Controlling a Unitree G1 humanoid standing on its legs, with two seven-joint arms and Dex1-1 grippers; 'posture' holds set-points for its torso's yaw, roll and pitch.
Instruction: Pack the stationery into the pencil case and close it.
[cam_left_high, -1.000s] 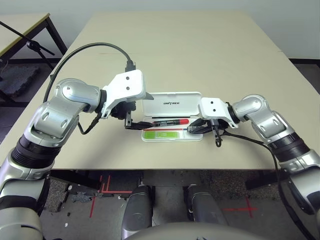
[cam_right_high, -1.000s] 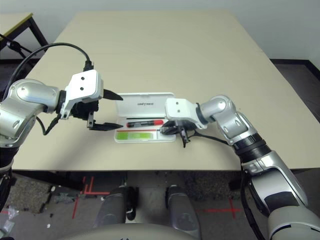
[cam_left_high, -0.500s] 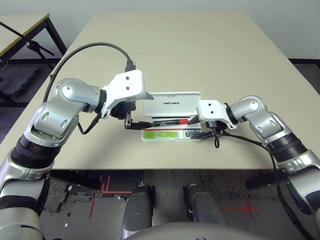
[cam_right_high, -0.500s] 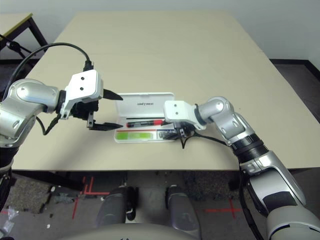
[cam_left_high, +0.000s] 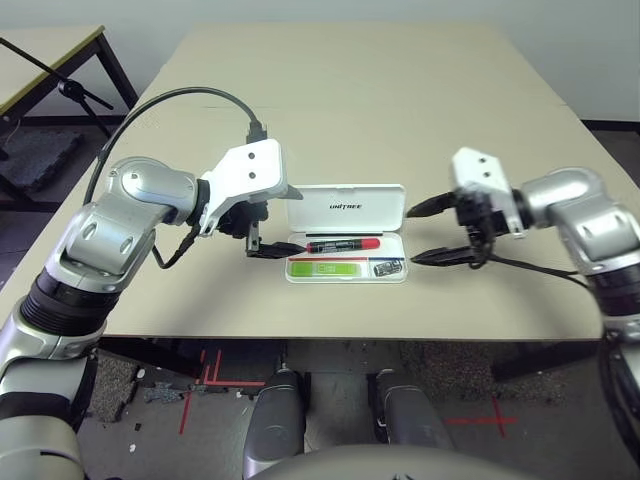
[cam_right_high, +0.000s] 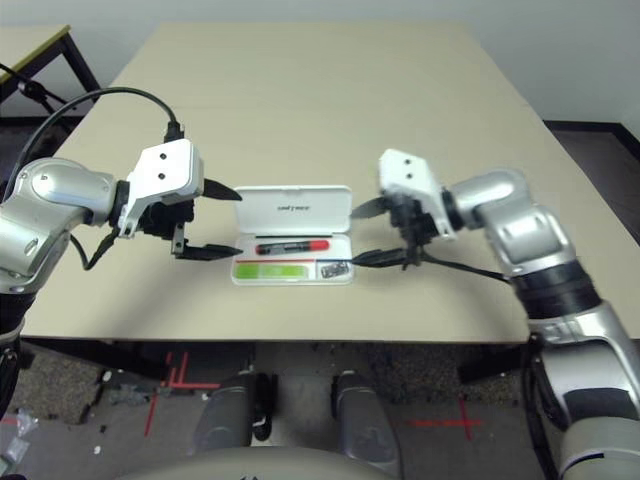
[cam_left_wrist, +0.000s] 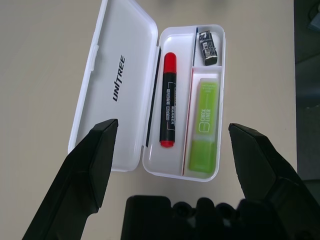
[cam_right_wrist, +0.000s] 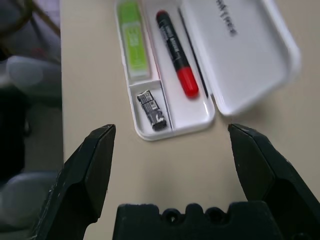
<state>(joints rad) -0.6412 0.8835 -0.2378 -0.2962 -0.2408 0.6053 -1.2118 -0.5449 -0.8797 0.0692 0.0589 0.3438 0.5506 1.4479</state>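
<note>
The white pencil case (cam_left_high: 385, 212) lies open at the table's middle, lid folded back with its dark print up. In its tray lie the black marker (cam_left_high: 342, 243) with red cap, the green flat stick (cam_left_high: 325, 267) and the small silver-black metal piece (cam_left_high: 388, 267) in the right end compartment. My left gripper (cam_left_high: 296, 221) hovers open at the case's left end, one finger over the lid corner, one by the tray. My right gripper (cam_left_high: 411, 237) hangs open just right of the case, holding nothing. The right wrist view shows the marker (cam_right_wrist: 175, 47), stick (cam_right_wrist: 134, 37) and metal piece (cam_right_wrist: 151, 107) beyond the open fingers.
The beige table (cam_left_high: 400, 110) stretches far behind the case. A second table (cam_left_high: 40, 50) and a black stand (cam_left_high: 60, 88) are off to the far left. A black cable (cam_left_high: 180, 95) loops over my left forearm.
My right gripper has opened and drawn back to the right from the case's right end, and the metal piece now lies in its small compartment. The left arm has stayed put.
</note>
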